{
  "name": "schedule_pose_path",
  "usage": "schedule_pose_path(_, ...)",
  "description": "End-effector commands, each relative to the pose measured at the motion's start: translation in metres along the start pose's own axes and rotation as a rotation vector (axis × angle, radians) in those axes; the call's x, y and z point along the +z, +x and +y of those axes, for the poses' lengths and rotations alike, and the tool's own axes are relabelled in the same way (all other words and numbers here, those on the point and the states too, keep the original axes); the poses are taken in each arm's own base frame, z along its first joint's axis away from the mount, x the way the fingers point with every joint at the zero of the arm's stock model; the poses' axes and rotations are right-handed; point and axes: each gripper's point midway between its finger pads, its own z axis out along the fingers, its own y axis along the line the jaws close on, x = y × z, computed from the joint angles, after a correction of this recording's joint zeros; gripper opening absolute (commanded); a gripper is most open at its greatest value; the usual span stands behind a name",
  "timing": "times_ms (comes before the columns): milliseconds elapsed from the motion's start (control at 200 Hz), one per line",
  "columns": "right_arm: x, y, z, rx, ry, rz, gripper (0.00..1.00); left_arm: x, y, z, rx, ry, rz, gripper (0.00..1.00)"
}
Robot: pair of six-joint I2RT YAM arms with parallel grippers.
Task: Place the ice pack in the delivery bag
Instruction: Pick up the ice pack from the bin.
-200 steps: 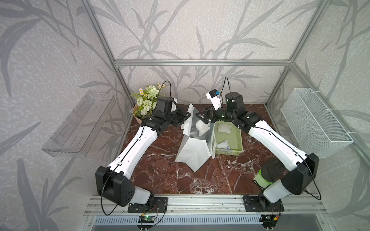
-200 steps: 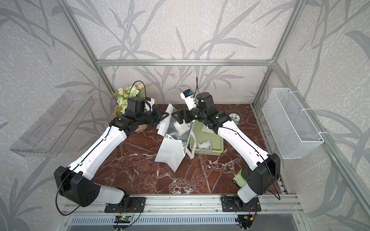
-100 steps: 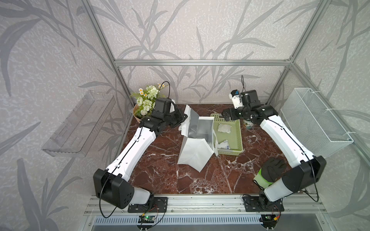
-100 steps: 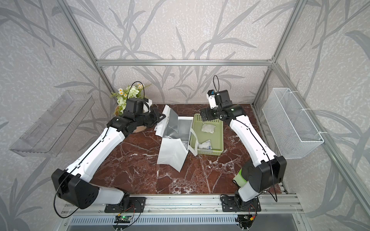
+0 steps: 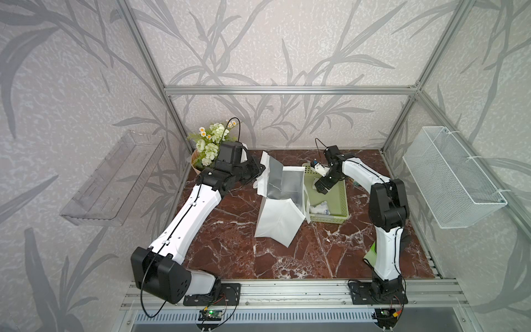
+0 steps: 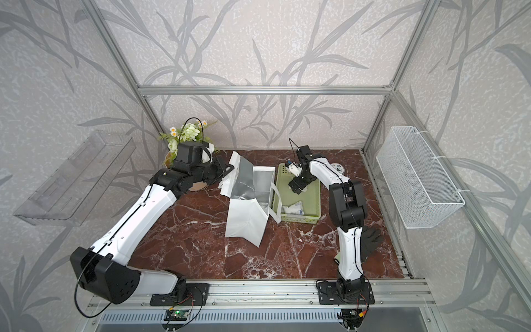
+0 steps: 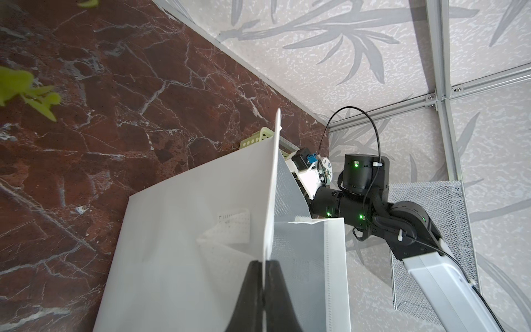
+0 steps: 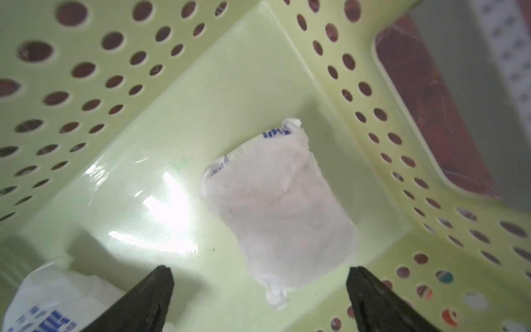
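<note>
Left pincer (image 7: pixel 263 266) tight on delivery bag (image 5: pixel 277 221), right pincer (image 8: pixel 260 268) wide above ice pack (image 8: pixel 275 207), red marble tabletop (image 5: pixel 230 247), leaf-print walls (image 5: pixel 287 43).

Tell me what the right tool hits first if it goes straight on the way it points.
Most likely the white ice pack lying on the floor of the green basket: the open right tool points down at it. Depth is hard to judge.

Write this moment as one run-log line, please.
left hand: shut on white foil-lined tote rim | right hand: open above white ice pack in green perforated basket
</note>
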Motion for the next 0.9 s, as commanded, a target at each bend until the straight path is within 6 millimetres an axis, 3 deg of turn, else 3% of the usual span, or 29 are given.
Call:
schedule_pose_path(0,0.002,-0.007,-0.004,-0.074,-0.016,-0.005,0.99,-0.003,0.002,0.009,-0.006,-0.036,-0.001,0.0)
schedule_pose_path(295,0.038,-0.001,0.004,-0.099,-0.107,0.051,0.99,-0.002,0.001,0.011,-0.024,-0.046,-0.004,0.0)
schedule_pose_path(385,0.045,0.003,0.012,-0.086,-0.153,0.067,0.89,-0.003,0.001,0.011,-0.025,-0.046,-0.005,0.0)
schedule_pose_path(565,0.044,0.011,0.019,-0.036,-0.168,0.073,0.58,-0.002,0.001,0.01,-0.028,-0.041,-0.004,0.0)
schedule_pose_path(680,0.026,0.007,0.013,0.027,-0.117,-0.004,0.38,-0.003,0.001,0.009,-0.03,-0.035,-0.002,0.0)
schedule_pose_path(755,0.004,0.003,0.01,0.084,-0.103,-0.068,0.33,-0.003,0.002,0.008,-0.029,-0.034,0.001,0.0)
schedule_pose_path(900,-0.066,-0.016,0.013,0.174,-0.076,-0.222,0.31,-0.002,0.002,0.006,-0.024,-0.02,0.009,0.0)
